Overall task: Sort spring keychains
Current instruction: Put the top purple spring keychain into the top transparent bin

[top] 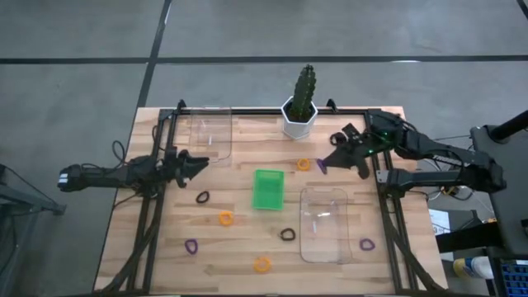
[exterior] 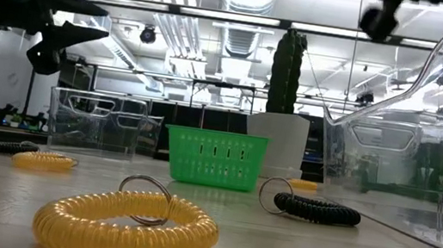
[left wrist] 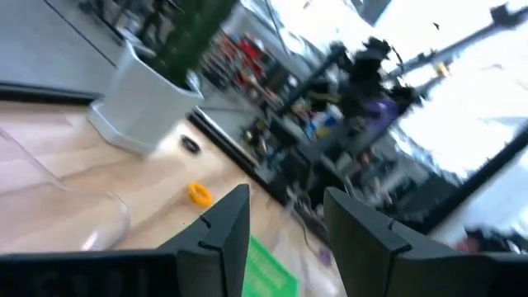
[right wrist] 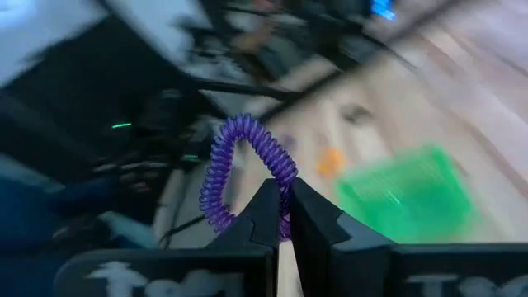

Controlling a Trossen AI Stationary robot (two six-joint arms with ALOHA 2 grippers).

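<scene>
1 purple keychain (right wrist: 247, 169) pinched in right pincer (right wrist: 283, 216).

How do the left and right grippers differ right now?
The right gripper has its jaws shut on a purple keychain; the left gripper has its jaws open and empty. The right one hangs near the cactus pot, the left beside the far clear tray. Both are off the table.

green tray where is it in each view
high view: green tray at table centre, below the cactus pot.
low view: centre, left of the pot.
left wrist view: bottom edge, between the tool's fingers.
right wrist view: right.
Shared landmark: the cactus pot.
</scene>
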